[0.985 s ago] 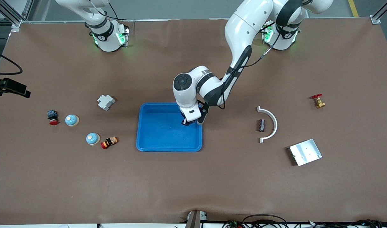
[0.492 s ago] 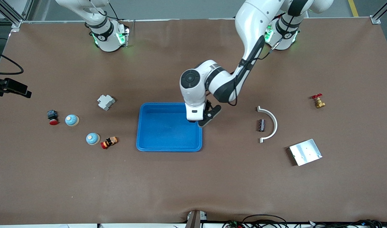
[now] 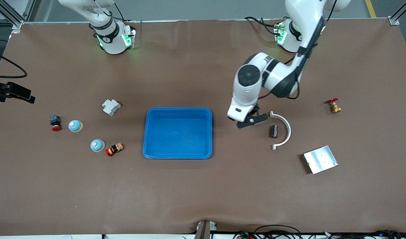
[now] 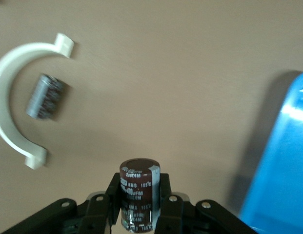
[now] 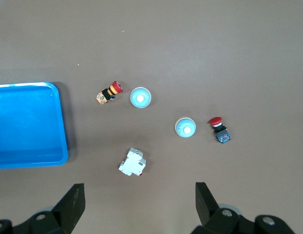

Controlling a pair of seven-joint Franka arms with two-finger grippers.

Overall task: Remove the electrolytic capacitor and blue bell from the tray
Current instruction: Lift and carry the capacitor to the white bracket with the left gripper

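The left gripper (image 4: 137, 214) pinches the electrolytic capacitor (image 4: 138, 192) upright over bare table, between the tray (image 3: 177, 132) and the white curved bracket (image 3: 282, 128). Released from this height, it could topple and roll toward the second capacitor (image 3: 274, 131). The right gripper (image 5: 139, 207) waits spread wide, high over the table.

The tray (image 3: 177, 132) is shiny blue plastic. The bench (image 3: 203, 192) looks dull and brown. The plate (image 3: 320, 159) is silver metal.
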